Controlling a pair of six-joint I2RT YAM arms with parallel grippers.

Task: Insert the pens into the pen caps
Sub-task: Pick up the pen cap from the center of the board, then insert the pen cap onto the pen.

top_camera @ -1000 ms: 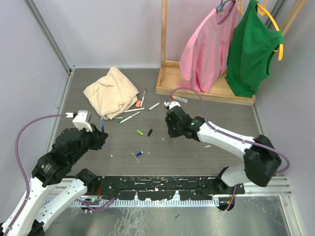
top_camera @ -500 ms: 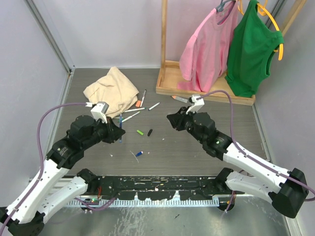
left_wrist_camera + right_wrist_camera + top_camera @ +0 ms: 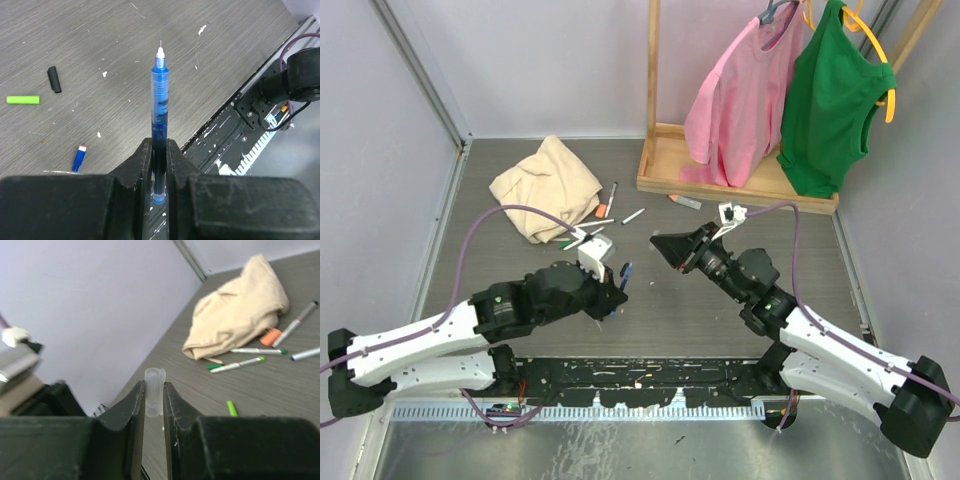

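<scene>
The left wrist view shows the left gripper (image 3: 159, 150) pinching a blue pen (image 3: 160, 95) by its rear end, white tip pointing away, with 3 loose caps (image 3: 54, 80) on the table to its left: green, black and blue. From above, this pen can be made out. The right wrist view shows the right gripper (image 3: 154, 390) clamped on a clear cap (image 3: 154, 377), too small to see from above. There the 2 grippers face each other mid-table, apart, and spare pens (image 3: 590, 235) lie at the back beside a cloth (image 3: 545, 185).

Translucent blue pen (image 3: 159, 107), clear cap (image 3: 154, 399), lime-green cap (image 3: 23, 100), black cap (image 3: 54, 79), beige cloth (image 3: 240, 315)
</scene>
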